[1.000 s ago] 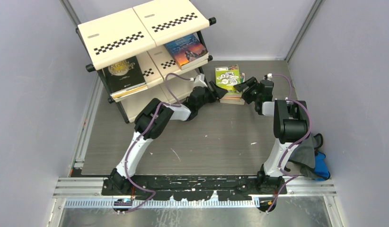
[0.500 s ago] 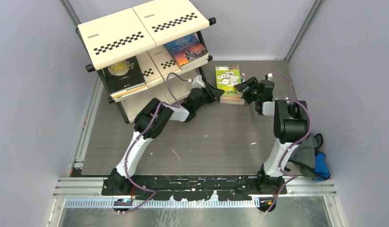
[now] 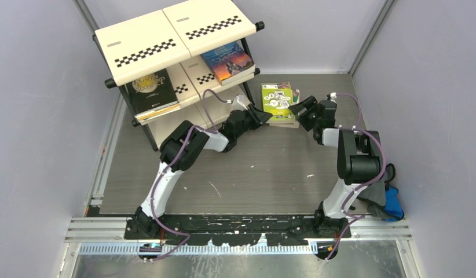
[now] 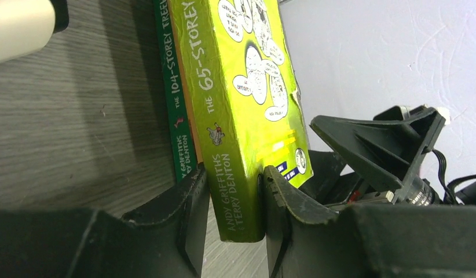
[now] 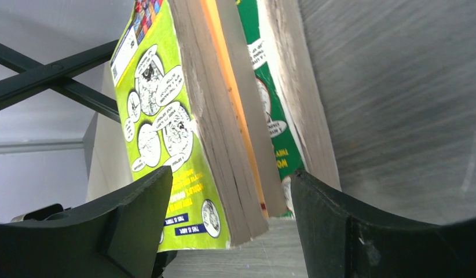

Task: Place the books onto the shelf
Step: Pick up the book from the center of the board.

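Pinches the bright lime-green paperback (image 4: 241, 116) across its thickness with the left gripper (image 4: 234, 191): one finger flat on the cartooned back cover, the other wedged beneath the front cover at the spine's end. Looks like a grip chosen to take the top book alone and leave the rest of the pile behind. Holds the right gripper (image 5: 230, 179) spread wide at the opposite, page-edge side, jaws straddling the upper books and touching nothing visible. Probably there to steady the pile or stop it sliding while the other arm takes hold.

Counting the books:
- **In the pile, three:** on the grey wood-grain table (image 3: 253, 168), lime-green on top, an orange-covered paperback (image 5: 231, 87) in the middle, a dark green paperback (image 4: 176, 116) at the bottom, spines toward the left arm.
- **On the shelf, two:** lying flat on the middle tier of the cream-panelled, black-framed shelf with checkered strips (image 3: 166, 40), a black paperback with gold lettering (image 3: 152, 88) at the left and a blue-covered paperback (image 3: 228, 62) at the right.
- **In all, five:** two shelved, three to go.

Three tiers, two arms. Pile near the shelf's right end, so seemingly a short carry.
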Robot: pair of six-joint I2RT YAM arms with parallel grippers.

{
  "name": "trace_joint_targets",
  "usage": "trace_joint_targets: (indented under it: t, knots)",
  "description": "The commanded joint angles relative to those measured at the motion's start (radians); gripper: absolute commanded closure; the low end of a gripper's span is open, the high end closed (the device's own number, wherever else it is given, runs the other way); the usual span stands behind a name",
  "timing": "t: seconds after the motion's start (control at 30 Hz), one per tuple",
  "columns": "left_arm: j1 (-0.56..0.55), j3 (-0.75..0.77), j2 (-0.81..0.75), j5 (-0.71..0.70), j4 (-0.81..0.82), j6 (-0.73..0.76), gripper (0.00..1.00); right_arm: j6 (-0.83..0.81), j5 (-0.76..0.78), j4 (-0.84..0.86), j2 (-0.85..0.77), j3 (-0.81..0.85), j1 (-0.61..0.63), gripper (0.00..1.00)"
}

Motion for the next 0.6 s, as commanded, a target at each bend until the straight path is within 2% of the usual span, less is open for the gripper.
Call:
trace_joint_targets:
  t: [0.0, 0.33, 0.57]
  knots:
    - [0.012, -0.046, -0.116, -0.06, 0.085, -0.02, 1.0, -0.01, 0.1, -0.022, -0.126, -0.059, 0.002, 0.2]
    - [-0.028, -0.183, -0.224, -0.135, 0.095, -0.051, 1.0, 0.018, 0.09, -0.016, -0.284, -0.205, 0.05, 0.18]
    - [-0.054, -0.229, -0.28, -0.165, 0.084, -0.106, 1.0, 0.141, 0.014, 0.109, -0.343, -0.291, 0.054, 0.14]
